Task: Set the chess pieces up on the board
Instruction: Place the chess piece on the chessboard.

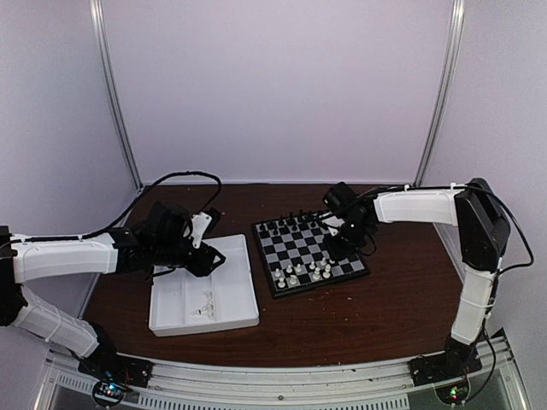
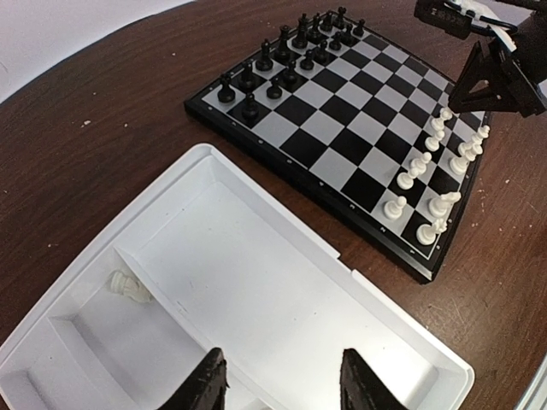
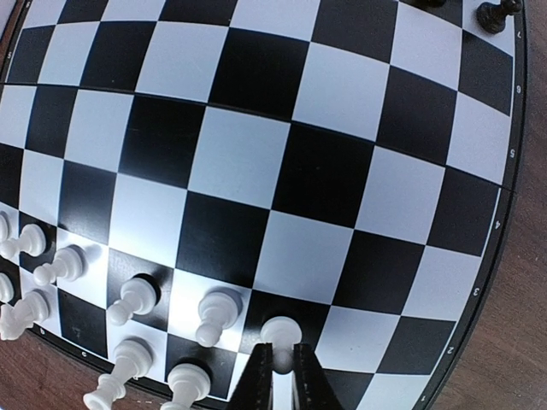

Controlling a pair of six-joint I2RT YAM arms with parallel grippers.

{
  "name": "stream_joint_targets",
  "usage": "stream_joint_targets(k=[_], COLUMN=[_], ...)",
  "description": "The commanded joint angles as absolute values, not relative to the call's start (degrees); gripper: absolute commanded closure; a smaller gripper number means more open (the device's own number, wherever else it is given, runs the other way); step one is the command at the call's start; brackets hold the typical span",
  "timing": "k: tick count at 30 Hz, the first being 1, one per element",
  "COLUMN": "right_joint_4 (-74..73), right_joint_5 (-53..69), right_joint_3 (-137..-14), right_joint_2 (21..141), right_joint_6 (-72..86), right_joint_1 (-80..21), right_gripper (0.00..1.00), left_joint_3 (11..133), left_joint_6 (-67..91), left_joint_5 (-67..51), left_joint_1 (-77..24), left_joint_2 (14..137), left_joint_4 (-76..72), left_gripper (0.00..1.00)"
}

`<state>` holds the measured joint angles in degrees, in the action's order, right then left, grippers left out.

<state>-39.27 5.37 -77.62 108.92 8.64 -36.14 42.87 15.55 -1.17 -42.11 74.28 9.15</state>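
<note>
The board [image 1: 301, 246] lies right of centre, with white chess pieces [image 1: 303, 272] along its near edge and black ones at the far edge. In the right wrist view my right gripper [image 3: 280, 350] is shut on a white pawn [image 3: 279, 329] that stands on a dark square of the board [image 3: 239, 162], beside other white pawns [image 3: 137, 295]. My left gripper [image 2: 282, 363] hangs open over the tray [image 2: 385, 299] with nothing between its fingers. A few white pieces [image 2: 128, 288] lie in a tray compartment.
The white compartmented tray [image 1: 248, 286] sits left of the board on the brown table. Black chessmen [image 2: 291, 51] fill the board's far rows. The right arm's gripper [image 2: 491, 81] reaches over the board's right side. Pale walls close in the back and sides.
</note>
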Motion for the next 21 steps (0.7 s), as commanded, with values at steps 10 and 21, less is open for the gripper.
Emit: stream_joint_targets(k=[10,21], right_joint_4=[-40.21,-34.90], right_joint_5=[4.26,2.06], right_joint_3=[-78.52,-75.88], right_joint_2=[106.97,93.75], right_joint_6=[7.39,6.61], right_joint_1=[-36.19,-36.17], right_gripper=[0.71,0.68], left_joint_3=[45.63,49.45], left_joint_6=[15.57,23.87], left_joint_5=[1.49,12.82], left_joint_1=[-42.28,-38.13], left_joint_2=[74.40,77.94], left_joint_4=[9.51,20.36], left_gripper=[0.54,0.60])
